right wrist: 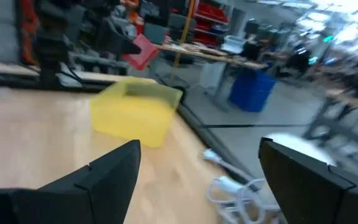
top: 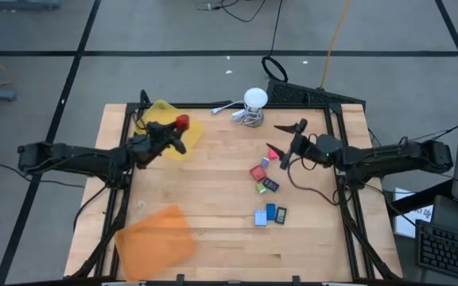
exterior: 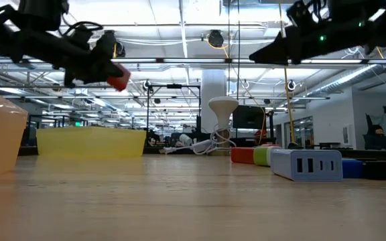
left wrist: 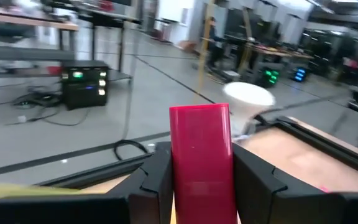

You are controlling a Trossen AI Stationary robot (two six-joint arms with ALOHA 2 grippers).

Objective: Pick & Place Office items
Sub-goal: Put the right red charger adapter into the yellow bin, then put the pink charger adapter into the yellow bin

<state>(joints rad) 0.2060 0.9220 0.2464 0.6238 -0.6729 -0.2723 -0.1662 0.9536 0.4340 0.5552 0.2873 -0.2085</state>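
The red block (top: 182, 122) is clamped between the left gripper's (top: 175, 132) fingers, held in the air over the yellow tray (top: 165, 116). This looks like the placing step: next, lower and let go inside the tray. The right gripper (top: 290, 145), jaws wide and empty, hangs beside the remaining office items (top: 265, 179), well apart from the tray.

Colours we spot on the light wood worktop (top: 213, 230)

We've got a red block (top: 182, 122) in the dark left gripper (top: 175, 133) over a yellow tray (top: 165, 111) at the far-left corner, an orange tray (top: 156, 234) near-left, red (top: 258, 171), green (top: 261, 187), blue (top: 271, 211) and black (top: 281, 215) bits toward the right edge, and a white round thing (top: 254, 98) at the far edge.
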